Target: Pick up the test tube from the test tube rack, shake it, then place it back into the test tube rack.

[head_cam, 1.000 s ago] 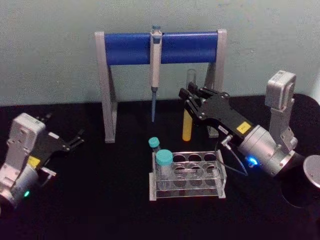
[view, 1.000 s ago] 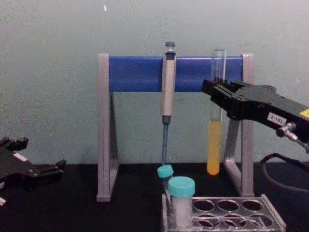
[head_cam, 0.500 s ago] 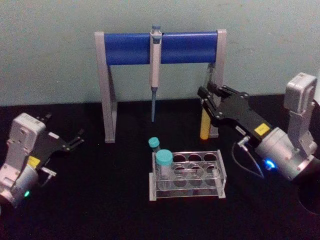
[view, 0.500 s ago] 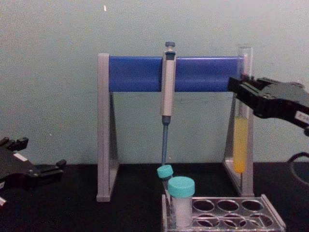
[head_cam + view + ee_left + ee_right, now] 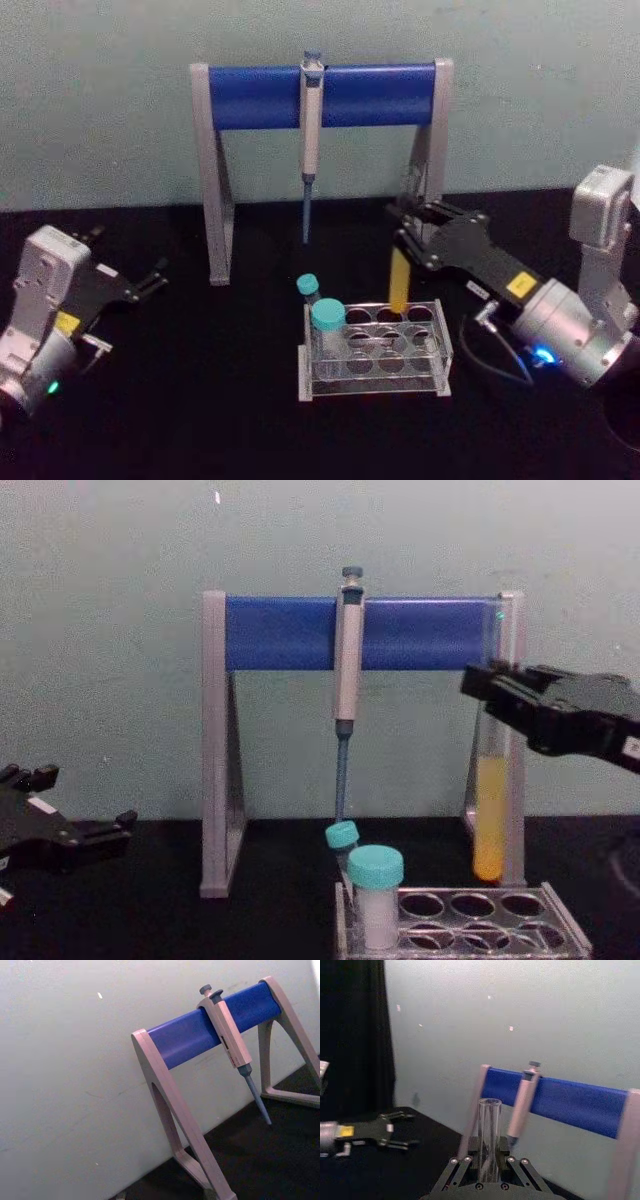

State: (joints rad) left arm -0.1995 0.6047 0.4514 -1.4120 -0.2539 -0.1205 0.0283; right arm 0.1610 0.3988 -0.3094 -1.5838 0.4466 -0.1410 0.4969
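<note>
My right gripper [image 5: 405, 222] is shut on the test tube [image 5: 398, 285], a slim clear glass tube with yellow liquid in its lower part. It holds the tube upright by its upper half. The tube's rounded bottom hangs just above the back row of the test tube rack [image 5: 441, 345], toward its right side. From the chest, the test tube [image 5: 490, 820] hangs below the right gripper [image 5: 487, 685], over the rack [image 5: 562, 927]. In the right wrist view, the open-topped tube [image 5: 489, 1125] stands between the fingers. My left gripper [image 5: 150, 278] rests open at the far left.
Two teal-capped white tubes [image 5: 327, 318] stand at the rack's left end. Close behind the rack stands a grey-and-blue pipette stand [image 5: 260, 95] with a pipette [image 5: 311, 120] hanging from it. Its right leg [image 5: 512, 730] is just behind the held tube. The tabletop is black.
My right gripper swung right with the test tube, then came down and slightly left, bringing the tube's bottom close over the rack. The left arm has not moved.
</note>
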